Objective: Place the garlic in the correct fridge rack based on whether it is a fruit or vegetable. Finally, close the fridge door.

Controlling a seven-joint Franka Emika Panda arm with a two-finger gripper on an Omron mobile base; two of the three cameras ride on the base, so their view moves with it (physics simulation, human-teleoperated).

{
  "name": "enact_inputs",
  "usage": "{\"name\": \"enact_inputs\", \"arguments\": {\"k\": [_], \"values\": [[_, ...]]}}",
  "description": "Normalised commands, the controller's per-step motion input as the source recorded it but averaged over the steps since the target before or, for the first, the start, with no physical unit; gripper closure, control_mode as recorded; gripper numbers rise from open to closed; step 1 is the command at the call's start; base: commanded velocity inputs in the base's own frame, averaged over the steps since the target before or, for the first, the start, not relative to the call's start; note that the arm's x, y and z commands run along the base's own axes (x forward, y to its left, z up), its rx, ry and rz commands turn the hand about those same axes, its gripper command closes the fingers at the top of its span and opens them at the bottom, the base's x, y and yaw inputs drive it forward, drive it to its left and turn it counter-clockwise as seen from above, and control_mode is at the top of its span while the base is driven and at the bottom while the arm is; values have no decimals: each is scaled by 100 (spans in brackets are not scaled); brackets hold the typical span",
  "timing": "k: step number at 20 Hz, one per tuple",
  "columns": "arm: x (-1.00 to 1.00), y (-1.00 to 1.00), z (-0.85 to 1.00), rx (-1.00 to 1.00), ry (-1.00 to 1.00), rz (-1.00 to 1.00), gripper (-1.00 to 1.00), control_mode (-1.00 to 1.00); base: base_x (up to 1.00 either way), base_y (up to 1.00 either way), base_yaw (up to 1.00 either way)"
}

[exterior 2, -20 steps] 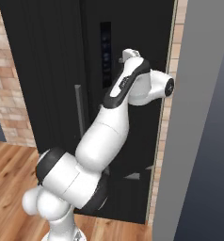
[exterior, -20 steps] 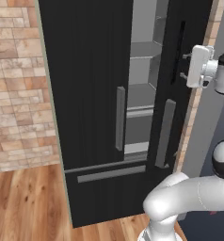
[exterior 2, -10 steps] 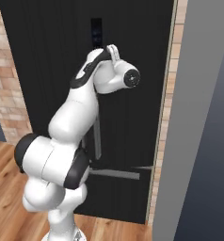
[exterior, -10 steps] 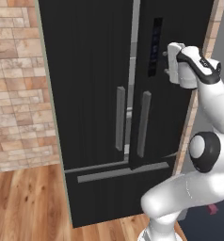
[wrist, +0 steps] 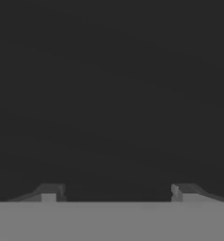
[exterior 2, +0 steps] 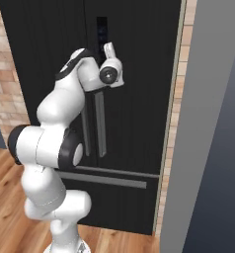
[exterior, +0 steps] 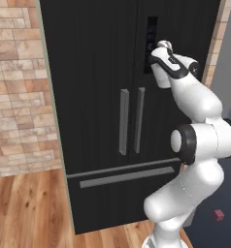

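The fridge door (exterior: 156, 131) (exterior 2: 139, 99) is the right-hand tall black panel, and it stands flush with the left door, their grey bar handles (exterior: 139, 118) (exterior 2: 100, 133) side by side. My gripper (exterior: 161, 47) (exterior 2: 108, 49) is up against the door's upper part, next to the small dark display panel (exterior: 151, 34). In the hand view the black door surface is very close, and the gripper (wrist: 116, 193) is open with its two tips wide apart and nothing between them. The garlic and the fridge rack are hidden behind the closed door.
Below the doors runs the bottom drawer with its horizontal grey handle (exterior: 127, 177) (exterior 2: 104, 179). A brick wall (exterior: 15, 97) flanks the fridge on the left and a grey wall (exterior 2: 208, 123) on the right. A small red object (exterior: 218, 214) lies on the floor at the right.
The fridge door has swung from open to fully closed, hiding the shelves inside. My hand followed it leftward and now rests against its front.
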Motion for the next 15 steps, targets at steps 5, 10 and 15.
{"name": "enact_inputs", "arguments": {"k": [5, 10, 15], "values": [[61, 0, 0, 0, 4, -15, -100, -100, 0, 0, 0], [22, 0, -8, 0, 3, -7, -100, -100, 0, 0, 0], [1, -2, -21, 0, 9, -2, -100, -100, 0, 0, 0]]}}
